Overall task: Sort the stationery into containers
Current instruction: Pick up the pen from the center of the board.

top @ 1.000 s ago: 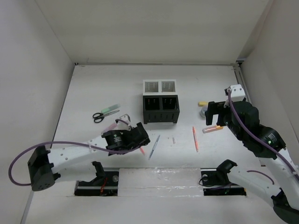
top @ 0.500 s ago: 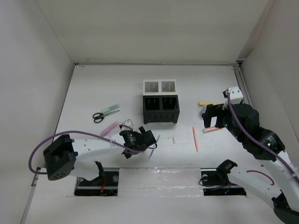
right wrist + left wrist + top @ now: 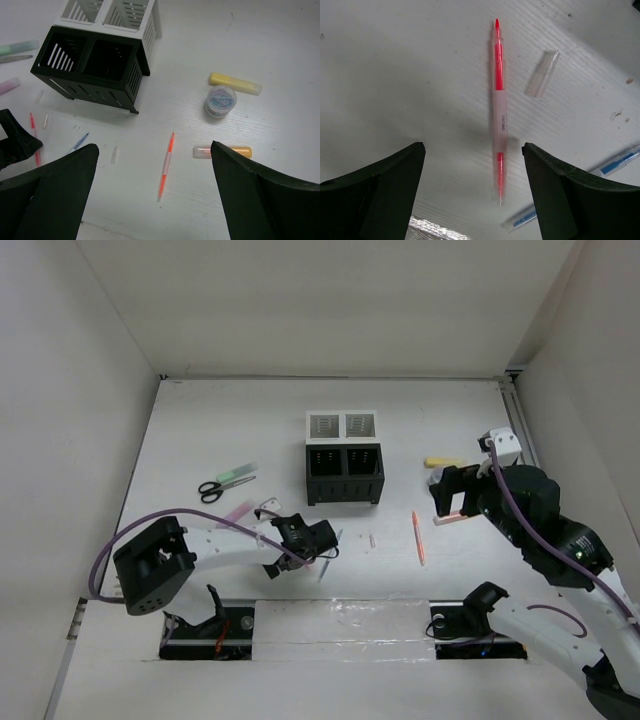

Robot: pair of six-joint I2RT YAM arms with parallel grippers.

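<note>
Lowered toward the table, the left gripper (image 3: 472, 155), jaws apart, straddles a thin red pen (image 3: 499, 110) that may skid out when pinched.

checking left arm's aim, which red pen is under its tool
The red pen framed by the open left tool, beside a clear cap. The other red pen lies right of the bins.

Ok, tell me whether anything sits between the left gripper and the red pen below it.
Nothing visible does. The left gripper hangs open over the red pen, which lies between the jaws with the end of a blue pen. A clear cap lies to one side, apart from the pen.
</note>
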